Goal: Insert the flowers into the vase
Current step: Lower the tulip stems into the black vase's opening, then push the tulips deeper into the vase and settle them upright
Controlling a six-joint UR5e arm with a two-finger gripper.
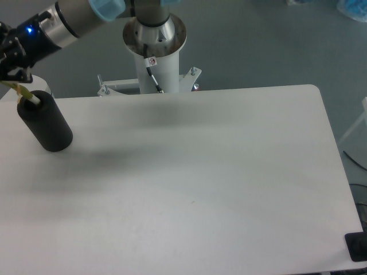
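Note:
The black vase (46, 121) stands at the far left of the white table (200, 183), with its mouth toward the upper left. My gripper (12, 71) is at the frame's left edge, just above and to the left of the mouth. It looks shut on the flowers (24, 94). Only their pale yellow-green stems show, slanting from under the fingers down into the vase mouth. The red buds and leaves are out of view past the left edge or hidden behind the gripper.
The arm's white base column (153, 51) stands behind the table's far edge. A dark object (358, 246) sits at the table's right front corner. A cable (352, 157) hangs off to the right.

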